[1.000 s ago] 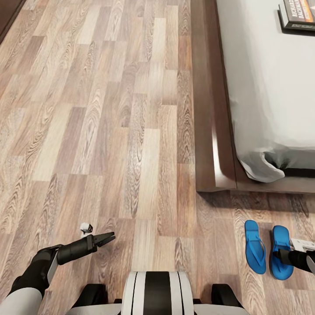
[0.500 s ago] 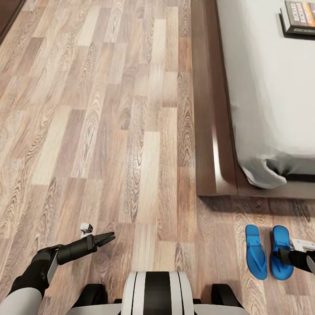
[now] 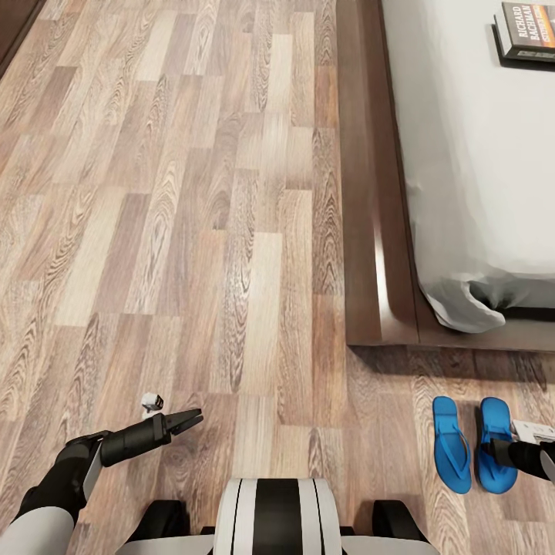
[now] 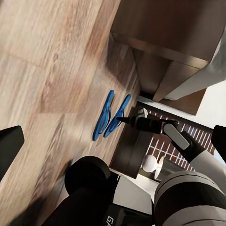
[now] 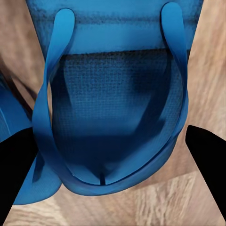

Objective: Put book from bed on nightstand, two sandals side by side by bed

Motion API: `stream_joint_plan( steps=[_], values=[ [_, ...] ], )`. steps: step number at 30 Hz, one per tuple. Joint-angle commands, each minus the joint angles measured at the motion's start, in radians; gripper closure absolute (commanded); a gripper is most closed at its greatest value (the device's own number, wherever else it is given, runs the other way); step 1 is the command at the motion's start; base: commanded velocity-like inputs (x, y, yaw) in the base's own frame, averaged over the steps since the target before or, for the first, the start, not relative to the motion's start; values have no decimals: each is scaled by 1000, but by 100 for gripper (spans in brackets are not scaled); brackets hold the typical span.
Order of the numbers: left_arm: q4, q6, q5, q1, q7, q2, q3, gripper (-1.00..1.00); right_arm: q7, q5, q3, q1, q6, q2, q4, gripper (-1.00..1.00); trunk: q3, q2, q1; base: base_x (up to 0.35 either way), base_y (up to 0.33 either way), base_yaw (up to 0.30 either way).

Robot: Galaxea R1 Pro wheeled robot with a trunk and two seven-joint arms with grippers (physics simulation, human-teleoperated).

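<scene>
This is a bedroom in a home: a low bed (image 3: 385,254) with a dark wooden frame and grey mattress stands on a wood-plank floor (image 3: 193,193), with blue sandals (image 3: 451,443) beside it.

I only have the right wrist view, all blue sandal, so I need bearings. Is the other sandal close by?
Observer: Yes, the other sandal lies on the floor beside the one in the right gripper, just past the corner of the bed.
Operator: And the book?
Observer: The book lies on the mattress, far from the sandals, at the head view's upper right edge.
</scene>
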Motion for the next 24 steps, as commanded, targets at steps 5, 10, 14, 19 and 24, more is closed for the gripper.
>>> stream_joint_plan(
  steps=[5,10,14,19,24],
  values=[
    [0,10,-7,-1,-7,-1,3,-100,3,1,-3,0,5,1,-1,100,0,0,0,0,-1,0],
    [0,10,-7,-1,-7,-1,3,-100,3,1,-3,-1,5,1,-1,100,0,0,0,0,-63,0],
    [0,10,-7,-1,-7,-2,3,-100,3,1,-3,0,5,1,0,100,0,0,0,0,-12,0],
    [0,10,-7,-1,-7,-1,3,-100,3,1,-3,0,5,1,0,100,0,0,0,0,-1,0],
    [0,10,-7,-1,-7,-2,3,-100,4,1,-3,0,5,1,0,100,-8,-1,1,0,0,0]
  ],
)
